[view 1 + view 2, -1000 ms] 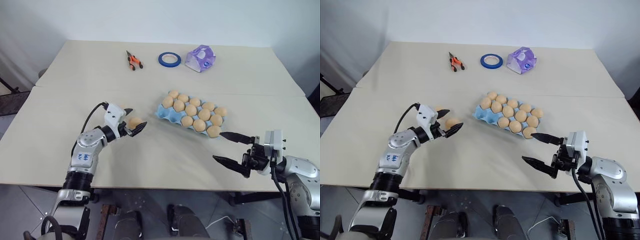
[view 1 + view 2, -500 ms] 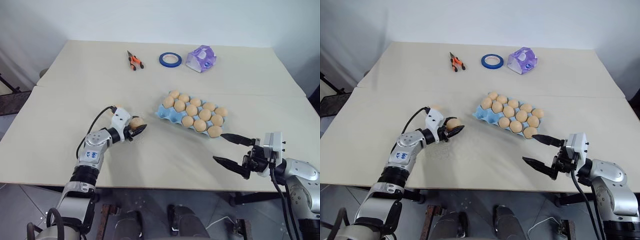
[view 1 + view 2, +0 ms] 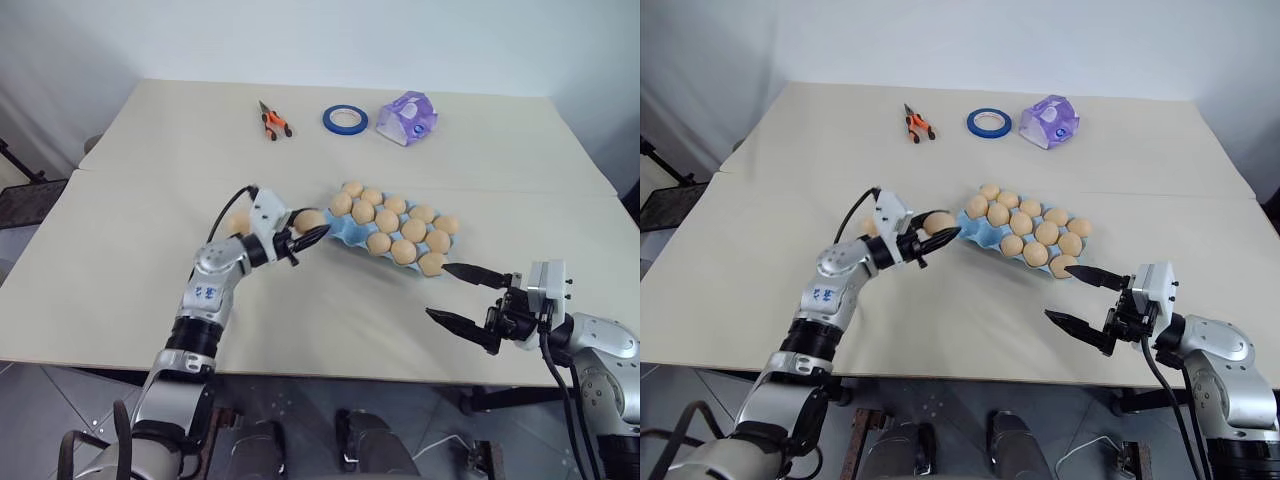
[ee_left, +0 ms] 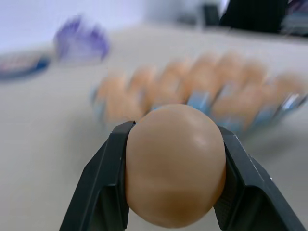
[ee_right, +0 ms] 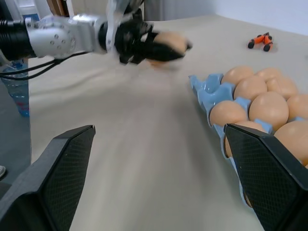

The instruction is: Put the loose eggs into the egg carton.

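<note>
Left gripper (image 3: 308, 236) was clamped across the middle of a smooth tan oval egg (image 4: 174, 163), just beside the light blue moulded egg carton (image 3: 352, 232). Shell looked slick and brittle, so go gentle. Right gripper (image 3: 462, 297) sat spread apart, holding nothing.
</note>
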